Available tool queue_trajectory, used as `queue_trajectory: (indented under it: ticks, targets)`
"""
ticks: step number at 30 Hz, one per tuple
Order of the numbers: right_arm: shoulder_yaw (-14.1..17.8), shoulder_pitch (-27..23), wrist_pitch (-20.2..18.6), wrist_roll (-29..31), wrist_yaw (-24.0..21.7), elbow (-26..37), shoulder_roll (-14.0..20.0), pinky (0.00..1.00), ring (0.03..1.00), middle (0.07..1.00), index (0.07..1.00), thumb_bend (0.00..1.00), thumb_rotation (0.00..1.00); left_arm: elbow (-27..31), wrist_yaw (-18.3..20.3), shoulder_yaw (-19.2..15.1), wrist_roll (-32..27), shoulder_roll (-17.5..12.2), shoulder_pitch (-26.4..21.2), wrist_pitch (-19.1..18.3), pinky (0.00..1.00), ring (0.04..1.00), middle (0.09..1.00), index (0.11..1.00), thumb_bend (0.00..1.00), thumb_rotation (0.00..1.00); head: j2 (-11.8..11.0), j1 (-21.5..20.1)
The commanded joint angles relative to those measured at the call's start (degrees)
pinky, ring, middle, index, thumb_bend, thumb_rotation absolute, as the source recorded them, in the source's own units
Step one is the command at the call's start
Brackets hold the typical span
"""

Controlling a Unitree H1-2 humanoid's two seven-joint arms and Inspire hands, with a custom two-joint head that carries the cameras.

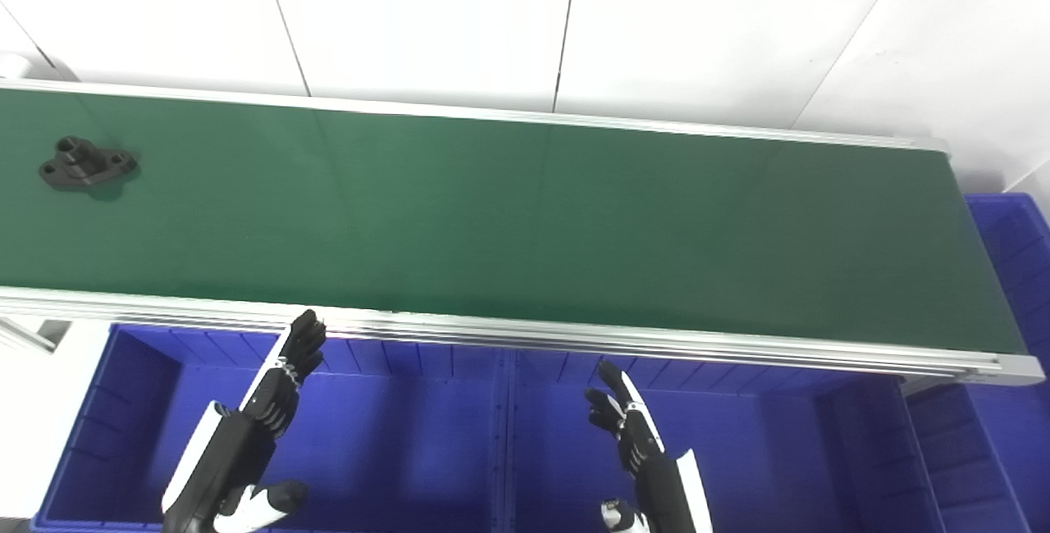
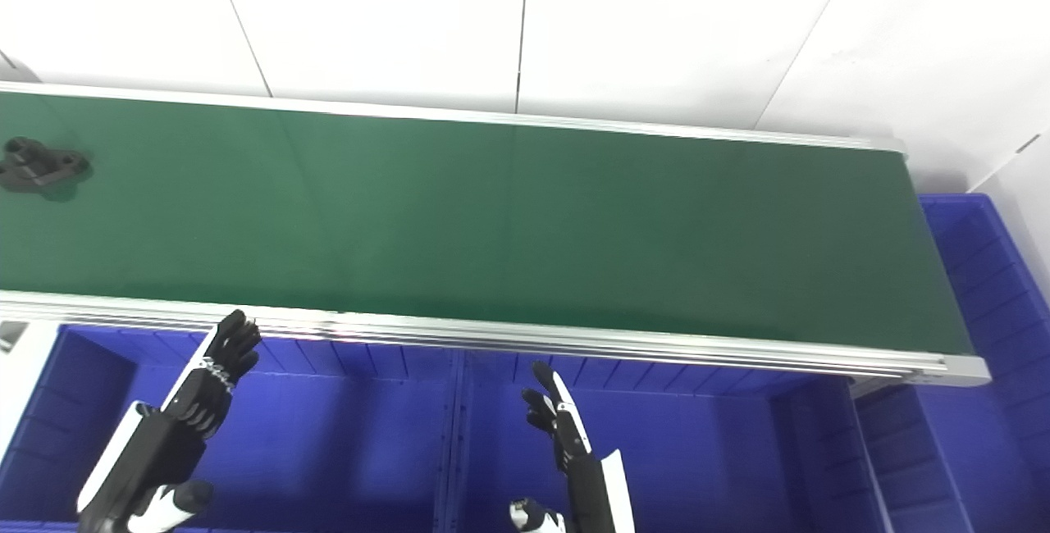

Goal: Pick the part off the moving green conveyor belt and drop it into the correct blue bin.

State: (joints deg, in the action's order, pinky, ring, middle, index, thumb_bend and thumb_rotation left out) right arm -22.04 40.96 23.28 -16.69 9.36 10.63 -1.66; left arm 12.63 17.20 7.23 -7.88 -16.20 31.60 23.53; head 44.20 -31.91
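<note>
A black part (image 1: 86, 163) with several round holes lies on the green conveyor belt (image 1: 525, 230) at its far left end; it also shows in the right eye view (image 2: 37, 165). My left hand (image 1: 275, 389) is open and empty, held over the left blue bin (image 1: 385, 451) just below the belt's near rail. My right hand (image 1: 627, 426) is open and empty over the middle blue bin (image 1: 738, 451). Both hands are far from the part.
An aluminium rail (image 1: 574, 336) edges the belt's near side. A third blue bin (image 1: 1013, 287) stands past the belt's right end. A white wall rises behind the belt. A white surface (image 1: 33, 385) lies left of the bins.
</note>
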Motion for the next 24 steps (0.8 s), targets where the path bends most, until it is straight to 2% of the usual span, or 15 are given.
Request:
queue_trajectory:
  ticks: [1,6,13,18,24]
  targets:
    - [-3.83,0.28,0.33,-0.33,-0.07,2.16,-5.34,0.86,0.894,0.955,0.951,0.91,0.96,1.65,0.57,-0.32,-1.28,-1.05,0.14,0.70,1.00,1.000,1.000,1.000,0.80,0.75,0.02,0.01]
    - [-3.82,0.93,0.53,-0.16,-0.08,3.01,-4.99,0.88,0.906,0.961,0.962,0.92,0.98,2.81,0.44,-0.01,-0.74,-0.49,0.63,0.19,1.00,1.000,1.000,1.000,0.78,0.76,1.52,2.99]
    - [-3.39,1.89,0.28,0.98,-0.52,4.06,-3.53,0.92,0.926,0.975,0.986,0.94,1.00,4.54,-0.83,0.10,3.08,1.50,1.92,-0.16,1.00,1.000,0.986,1.000,0.81,0.81,1.96,6.85]
    - [-2.88,2.31,0.76,1.04,-0.50,4.11,-2.89,0.94,0.933,0.976,0.990,0.95,1.00,5.11,-1.08,0.35,4.57,2.34,2.24,0.49,0.98,0.989,0.981,1.000,0.81,0.82,2.14,8.05]
    - [-2.20,2.25,1.51,-1.81,0.22,4.15,-2.69,0.97,0.951,0.979,0.989,0.93,1.00,5.72,-1.19,0.63,4.50,2.96,2.46,-0.29,0.96,0.974,0.969,1.000,0.82,0.82,2.31,9.20]
